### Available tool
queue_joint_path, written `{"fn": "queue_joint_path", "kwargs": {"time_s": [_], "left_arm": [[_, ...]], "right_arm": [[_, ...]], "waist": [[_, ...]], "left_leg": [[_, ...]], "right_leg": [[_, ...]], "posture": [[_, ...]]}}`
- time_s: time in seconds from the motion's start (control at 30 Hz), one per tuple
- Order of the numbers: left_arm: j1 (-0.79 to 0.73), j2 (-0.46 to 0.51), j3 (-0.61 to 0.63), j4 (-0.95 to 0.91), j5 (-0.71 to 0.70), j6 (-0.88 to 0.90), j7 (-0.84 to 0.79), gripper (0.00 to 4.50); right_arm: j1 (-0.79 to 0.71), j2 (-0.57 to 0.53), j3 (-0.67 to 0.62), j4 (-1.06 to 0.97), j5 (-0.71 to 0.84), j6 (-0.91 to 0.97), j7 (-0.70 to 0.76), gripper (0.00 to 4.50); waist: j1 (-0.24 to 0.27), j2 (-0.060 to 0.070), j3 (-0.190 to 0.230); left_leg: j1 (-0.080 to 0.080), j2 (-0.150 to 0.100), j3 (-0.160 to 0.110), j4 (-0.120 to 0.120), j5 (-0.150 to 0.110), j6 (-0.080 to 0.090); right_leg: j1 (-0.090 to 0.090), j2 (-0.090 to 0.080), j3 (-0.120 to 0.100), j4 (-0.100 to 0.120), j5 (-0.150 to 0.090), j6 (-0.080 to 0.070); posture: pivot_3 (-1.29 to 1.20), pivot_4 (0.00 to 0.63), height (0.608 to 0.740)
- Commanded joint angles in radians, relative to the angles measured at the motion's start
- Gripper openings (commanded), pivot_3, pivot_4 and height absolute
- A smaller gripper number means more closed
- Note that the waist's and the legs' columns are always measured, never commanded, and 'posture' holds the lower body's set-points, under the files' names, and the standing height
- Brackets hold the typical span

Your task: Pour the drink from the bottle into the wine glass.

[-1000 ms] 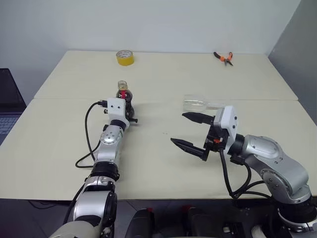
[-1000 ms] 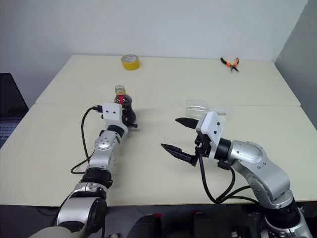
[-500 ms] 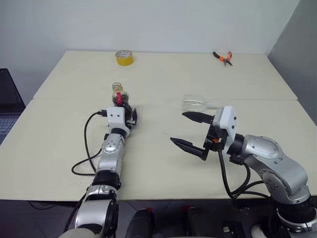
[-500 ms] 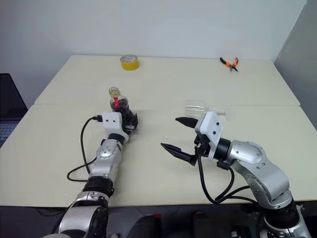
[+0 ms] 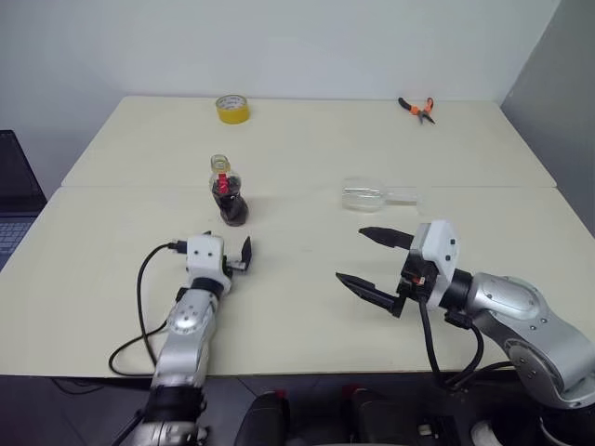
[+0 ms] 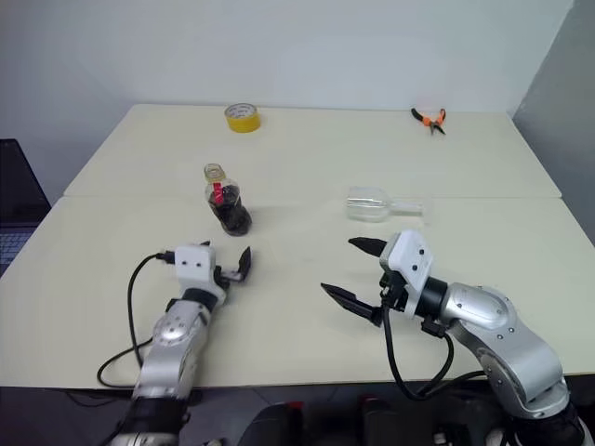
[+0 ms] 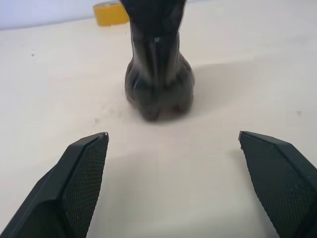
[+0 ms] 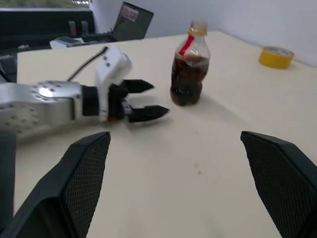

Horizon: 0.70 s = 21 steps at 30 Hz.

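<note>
bottle (image 5: pixel 226 190): glossy clear plastic | table (image 5: pixel 307 149): matt, seemingly smooth

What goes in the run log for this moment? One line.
left claw: open, short of bottle | right claw: open, empty | wine glass: lying on its side

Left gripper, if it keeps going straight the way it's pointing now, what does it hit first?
Most likely the bottle: it stands upright on the table straight ahead of the open left gripper, between the lines of its fingers, with bare tabletop before it.

Cream table (image 5: pixel 307 307) against plain pale wall (image 5: pixel 279 46)
</note>
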Motion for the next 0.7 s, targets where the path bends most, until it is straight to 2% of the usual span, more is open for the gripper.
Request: {"fn": "queue_joint_path", "kwargs": {"time_s": [0.03, 0.2, 0.4, 0.53, 0.7], "left_arm": [[0.06, 0.019, -0.052, -0.174, 0.017, 0.027, -0.043, 4.46], [0.068, 0.057, -0.155, -0.244, 0.022, -0.015, -0.163, 4.46], [-0.091, 0.103, -0.217, -0.178, -0.044, -0.001, -0.357, 4.46], [-0.193, 0.132, -0.212, -0.08, -0.061, -0.019, -0.439, 4.46], [-0.287, 0.178, -0.217, -0.036, -0.149, 0.017, -0.624, 4.46]], "right_arm": [[0.03, -0.002, -0.047, -0.017, -0.04, -0.036, -0.036, 4.5], [0.04, 0.002, -0.018, 0.123, -0.3, -0.166, -0.173, 4.5], [-0.08, -0.085, 0.173, 0.338, -0.713, -0.269, -0.269, 4.5], [-0.197, -0.112, 0.284, 0.532, -0.976, -0.329, -0.346, 4.5], [-0.361, -0.053, 0.338, 0.789, -1.126, -0.372, -0.434, 4.5]], "waist": [[0.003, 0.0, 0.0], [0.01, 0.0, 0.0], [0.009, 0.0, 0.0], [0.002, 0.0, -0.001], [-0.003, 0.0, 0.0]], "left_leg": [[0.0, 0.0, 0.0, 0.0, 0.0, 0.0], [0.002, -0.001, -0.001, 0.0, 0.0, 0.0], [0.002, -0.001, 0.0, 0.0, 0.0, 0.0], [0.002, 0.0, 0.001, 0.0, 0.0, 0.0], [0.0, 0.0, 0.003, 0.0, 0.001, -0.002]], "right_leg": [[0.0, 0.0, 0.0, 0.0, 0.0, 0.0], [0.004, 0.0, -0.001, -0.002, 0.0, 0.0], [0.003, 0.001, -0.001, -0.002, 0.0, 0.0], [0.002, 0.001, 0.0, -0.002, 0.0, 0.0], [-0.001, 0.002, 0.002, -0.001, 0.0, 0.0]], "posture": [[0.0, 0.15, 0.74], [0.0, 0.15, 0.74], [0.0, 0.15, 0.74], [0.0, 0.15, 0.74], [0.0, 0.15, 0.74]]}}
